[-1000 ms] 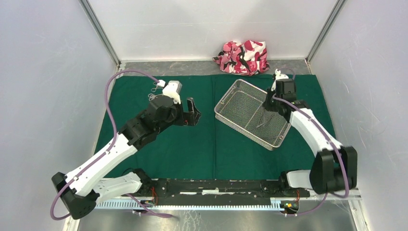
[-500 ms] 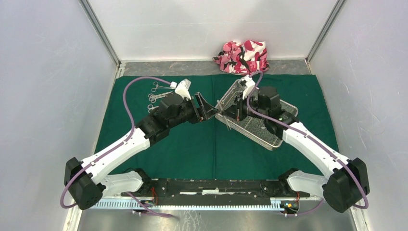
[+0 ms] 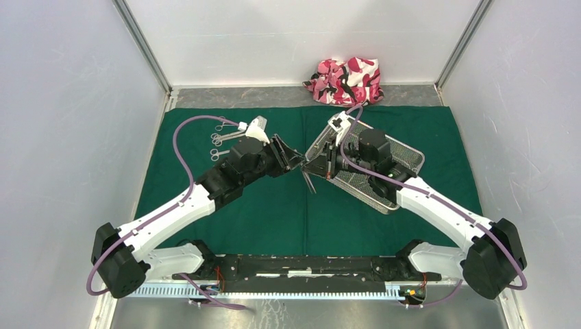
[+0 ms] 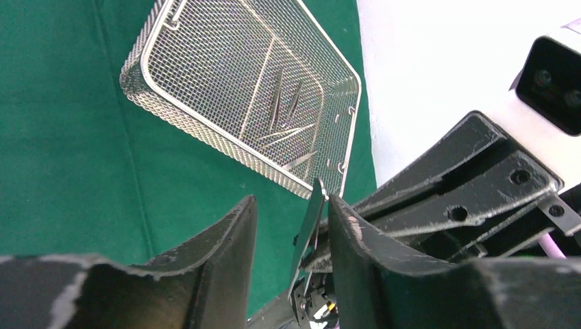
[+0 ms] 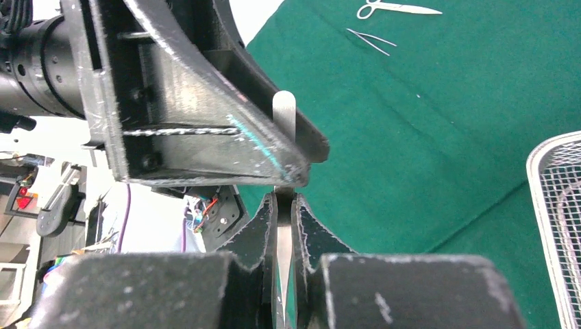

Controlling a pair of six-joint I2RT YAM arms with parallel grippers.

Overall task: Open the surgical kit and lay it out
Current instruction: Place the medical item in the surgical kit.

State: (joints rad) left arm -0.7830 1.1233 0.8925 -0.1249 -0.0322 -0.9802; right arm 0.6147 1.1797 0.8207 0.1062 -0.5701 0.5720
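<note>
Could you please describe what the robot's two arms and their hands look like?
Both arms, the left arm and right arm, have white shell links, black joints and a purple cable looping alongside. The left hand and right hand are black, with two wedge-shaped fingers, scuffed pale at the edges; one left finger bears a teal streak.

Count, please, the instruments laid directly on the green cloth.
4, on the green cloth far left: top instrument, middle instrument, bottom instrument, thin tweezers; the left arm may hide others.

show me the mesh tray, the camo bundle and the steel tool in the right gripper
mesh tray [image 4: 205, 133] left wrist view, near side wall
camo bundle [image 3: 346, 81] top view, middle of cloth
steel tool [image 5: 284, 110] right wrist view, rounded upper end
</note>
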